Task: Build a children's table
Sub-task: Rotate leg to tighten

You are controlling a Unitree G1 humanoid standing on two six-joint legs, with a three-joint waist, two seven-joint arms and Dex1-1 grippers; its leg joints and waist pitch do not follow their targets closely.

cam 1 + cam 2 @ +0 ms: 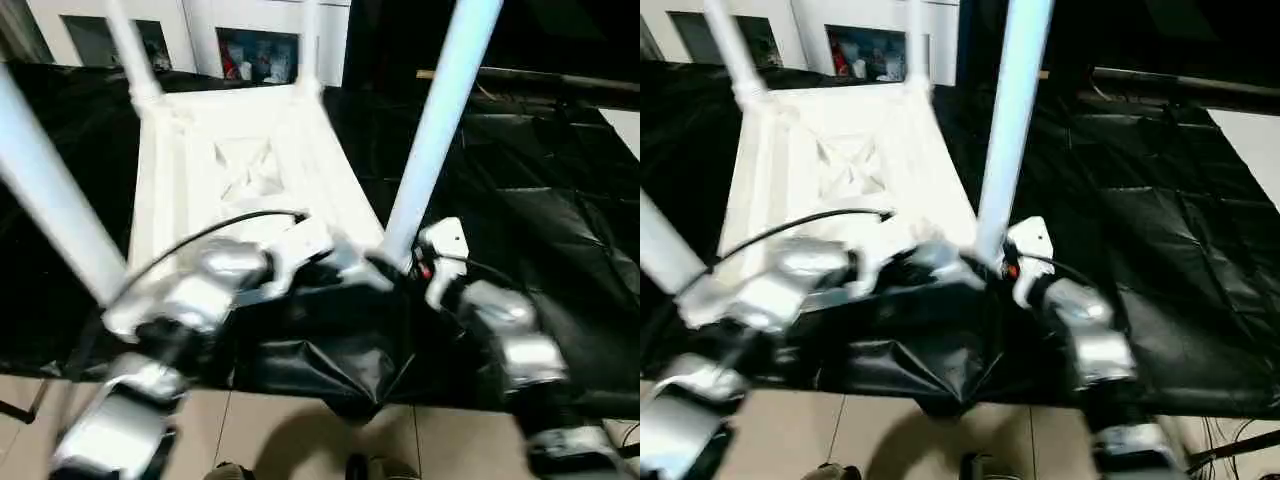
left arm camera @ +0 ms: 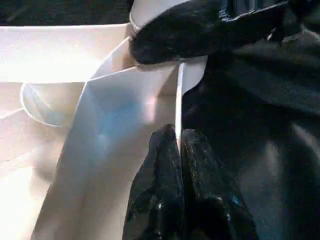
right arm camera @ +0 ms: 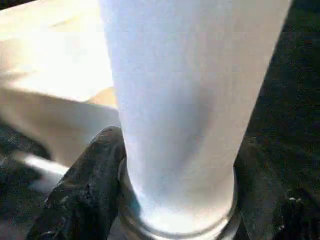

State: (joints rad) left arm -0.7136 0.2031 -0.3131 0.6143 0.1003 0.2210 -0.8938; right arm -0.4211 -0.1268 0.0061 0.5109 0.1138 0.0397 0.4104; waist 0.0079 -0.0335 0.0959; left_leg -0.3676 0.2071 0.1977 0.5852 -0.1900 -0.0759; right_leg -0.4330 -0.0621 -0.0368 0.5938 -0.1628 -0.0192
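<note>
Black sheet (image 1: 520, 200) under one white tabletop (image 1: 180, 180), four legs (image 1: 440, 120).

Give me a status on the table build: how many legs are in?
Done: the tabletop lies underside up on the black sheet with four legs standing from its corners, two far, two near. In hand: the right gripper has its jaws around the base of the near right leg; the left gripper is shut on the tabletop's thin rim. Left: finish seating that leg, then turn the table upright.
</note>
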